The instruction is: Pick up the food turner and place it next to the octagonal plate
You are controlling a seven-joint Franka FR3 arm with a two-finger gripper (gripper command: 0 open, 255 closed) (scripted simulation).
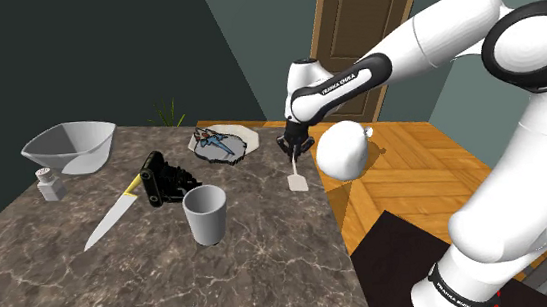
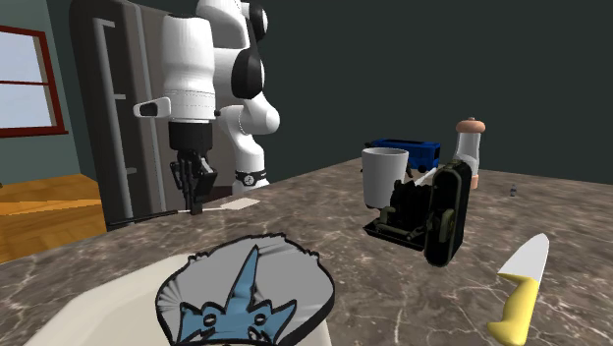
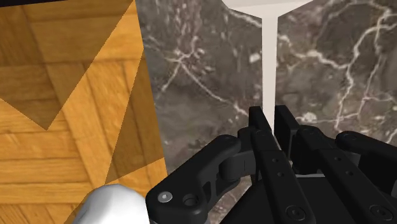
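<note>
Sweeping the shoulder view from its left, I meet a pale bowl (image 1: 61, 154), a small shaker (image 1: 49, 183) just beside it, a yellow-handled knife (image 1: 116, 212), a black gadget (image 1: 166, 176) and a grey cup (image 1: 206, 214), all on the dark marbled surface (image 1: 271, 268). Further right sits the octagonal plate (image 1: 251, 138), white-rimmed with a blue figure on its face. Right again, close to the surface's edge above the wooden floor (image 1: 413, 167), my pincer (image 1: 296, 148) points down, and the white food turner (image 1: 298, 179) runs from it toward the camera, blade outermost.

In the wrist view my fingers (image 3: 257, 124) are pinched on the middle of the turner's thin shaft, one on each side, and the shaft stretches away over the marble to the blade.

So the grasp, as I judge it, is made. Whether the blade has left the surface I cannot tell; it sits low either way, so the lift is at best barely begun. The turner is near the plate but apart from it, with bare marble between.

What is left is to raise it clear, carry it toward the shoulder view's left, lay it just beside the plate's rim rather than on it, and let go. The cup and gadget stand off that path.
</note>
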